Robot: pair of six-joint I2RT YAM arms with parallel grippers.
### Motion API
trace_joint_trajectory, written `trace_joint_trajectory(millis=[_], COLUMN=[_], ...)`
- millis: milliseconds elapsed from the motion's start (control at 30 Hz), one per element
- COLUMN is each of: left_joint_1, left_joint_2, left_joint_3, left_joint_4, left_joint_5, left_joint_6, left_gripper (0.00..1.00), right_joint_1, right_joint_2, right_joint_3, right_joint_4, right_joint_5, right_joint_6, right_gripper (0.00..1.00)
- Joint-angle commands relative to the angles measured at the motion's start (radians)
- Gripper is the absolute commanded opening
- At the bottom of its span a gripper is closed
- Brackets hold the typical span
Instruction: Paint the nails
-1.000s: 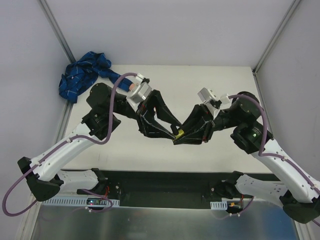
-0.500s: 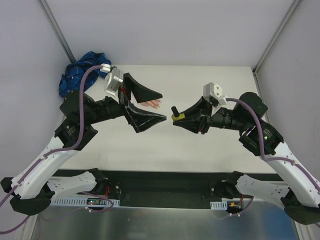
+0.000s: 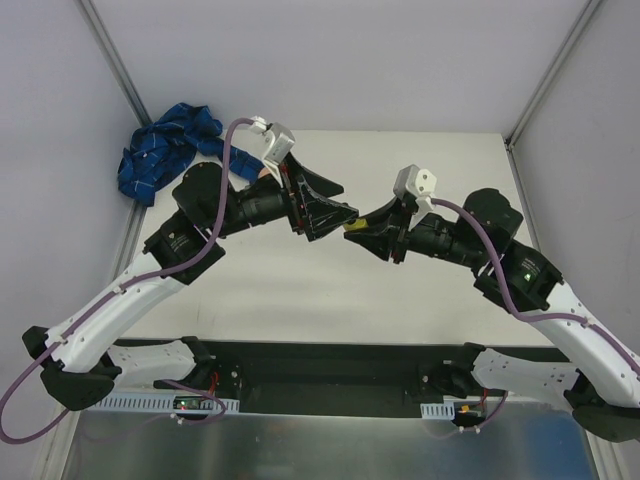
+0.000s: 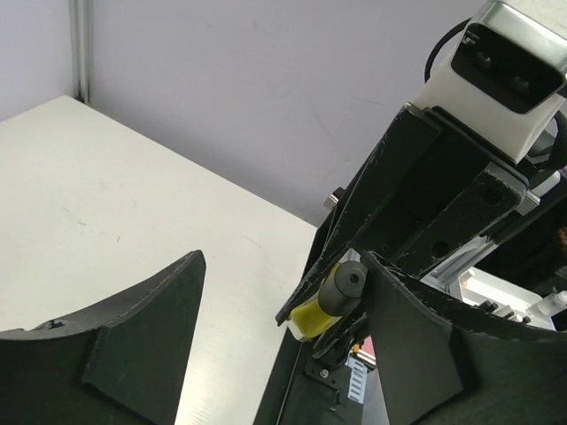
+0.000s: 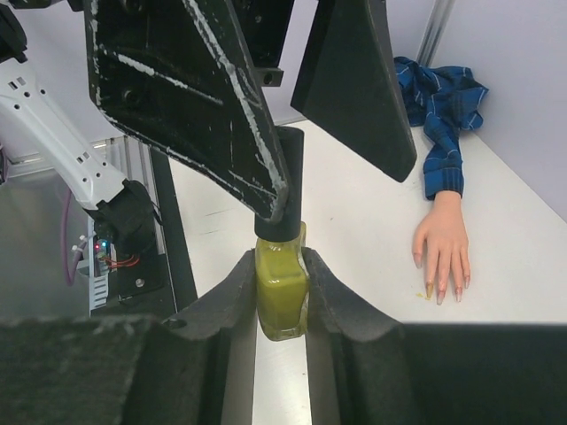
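The right pincer [image 5: 279,266] is clamped on a yellow polish bottle [image 5: 282,301]. The left pincer [image 4: 282,266] stands open, with the bottle's black cap [image 4: 343,288] between its fingers (close against one). The nails [image 5: 440,285] tip a mannequin hand [image 5: 441,235] in a blue plaid sleeve [image 5: 443,97], lying on the surface [image 5: 372,230] well apart from both pincers.

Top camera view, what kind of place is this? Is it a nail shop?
Probably not a shop, more likely a robot lab test booth. The left arm and right arm are bolted at a white table between plain walls, and the mannequin hand wears a blue plaid sleeve.
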Motion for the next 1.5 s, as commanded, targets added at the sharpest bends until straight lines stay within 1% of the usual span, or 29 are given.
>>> trace_joint_trajectory(millis=[0,67,100,167,200,267,300,367,400,433,500,533,567,600,633,700,867,967,1000,1033,1067,1100,1133,1200,1233,1300,1333,1367,1467], left_joint_1=[-0.013,-0.014,-0.014,-0.016,-0.016,-0.016,-0.016,-0.014,-0.014,-0.014,-0.011,-0.01,-0.007,0.001,0.001,0.001,0.003,0.013,0.012,0.013,0.012,0.012,0.012,0.013,0.012,0.012,0.012,0.012,0.012], left_joint_2=[-0.002,0.006,0.009,0.013,0.016,0.038,0.047,0.068,0.07,0.073,0.072,0.07,0.073,0.082,0.098,0.134,0.133,0.092,0.076,0.055,0.009,-0.011,-0.052,-0.094,-0.124,-0.14,-0.143,-0.14,-0.105], left_joint_3=[0.044,0.044,0.044,0.039,0.038,0.047,0.054,0.07,0.068,0.049,0.006,-0.057,-0.088,-0.1,-0.075,-0.029,0.004,0.027,0.03,0.03,0.028,0.024,0.018,0.004,-0.013,-0.031,-0.033,-0.033,-0.005], left_joint_4=[0.031,0.031,0.029,0.029,0.031,0.031,0.031,0.04,0.058,0.133,0.282,0.553,0.697,0.797,0.854,0.829,0.738,0.504,0.373,0.309,0.255,0.208,0.138,0.088,0.068,0.065,0.066,0.062,0.011], left_joint_5=[-0.018,-0.006,0.003,0.014,0.046,0.118,0.199,0.291,0.347,0.525,0.707,0.866,0.919,0.947,0.971,0.999,0.93,0.811,0.715,0.641,0.575,0.522,0.407,0.273,0.167,0.091,0.073,0.016,-0.068], left_joint_6=[-0.008,-0.014,-0.016,-0.02,-0.022,-0.022,-0.019,-0.013,-0.005,0.016,0.009,-0.082,-0.164,-0.237,-0.317,-0.323,-0.238,-0.102,-0.064,0.011,0.042,0.067,0.101,0.112,0.102,0.067,0.052,0.034,-0.002], left_gripper=[0.64,0.57,0.46,0.35,0.29,0.25,0.17,0.02,0.0,0.0,0.0,0.0,0.0,0.0,0.0,0.0,0.0,0.31,0.52,0.59,0.65,0.68,0.71,0.74,0.76,0.77,0.76,0.76,0.76], right_joint_1=[0.012,0.017,0.018,0.02,0.02,0.02,0.018,0.018,0.02,0.018,-0.001,-0.008,-0.005,-0.003,-0.002,-0.009,-0.037,-0.057,-0.06,-0.061,-0.061,-0.061,-0.063,-0.061,-0.061,-0.06,-0.061,-0.06,-0.051], right_joint_2=[-0.001,0.001,0.002,-0.001,-0.002,-0.01,-0.012,-0.022,-0.027,-0.03,-0.021,-0.006,0.007,0.011,0.01,-0.002,-0.013,-0.021,-0.025,-0.029,-0.029,-0.03,-0.032,-0.024,-0.021,-0.01,-0.009,-0.006,0.008], right_joint_3=[0.051,0.051,0.052,0.051,0.049,0.049,0.051,0.054,0.052,0.051,0.049,0.054,0.055,0.054,0.043,0.038,0.032,0.034,0.04,0.046,0.063,0.072,0.081,0.101,0.106,0.112,0.112,0.111,0.108], right_joint_4=[0.029,0.035,0.037,0.044,0.05,0.057,0.06,0.066,0.08,0.092,0.167,0.211,0.265,0.362,0.389,0.391,0.388,0.344,0.283,0.223,0.183,0.097,0.062,-0.013,-0.029,-0.054,-0.058,-0.061,-0.065], right_joint_5=[0.049,0.051,0.049,0.042,0.037,0.028,0.02,-0.021,-0.053,-0.18,-0.422,-0.696,-0.761,-0.796,-0.822,-0.801,-0.778,-0.721,-0.692,-0.629,-0.588,-0.537,-0.436,-0.345,-0.263,-0.193,-0.111,-0.074,0.041], right_joint_6=[-0.012,-0.009,-0.008,0.0,0.005,0.018,0.024,0.043,0.046,0.049,0.099,0.151,0.211,0.301,0.319,0.324,0.328,0.293,0.257,0.224,0.163,0.134,0.111,0.063,0.057,0.038,0.038,0.037,0.023], right_gripper=[0.0,0.0,0.0,0.0,0.0,0.0,0.0,0.0,0.0,0.0,0.0,0.0,0.0,0.0,0.0,0.0,0.0,0.0,0.0,0.0,0.0,0.0,0.0,0.0,0.0,0.0,0.0,0.0,0.0])
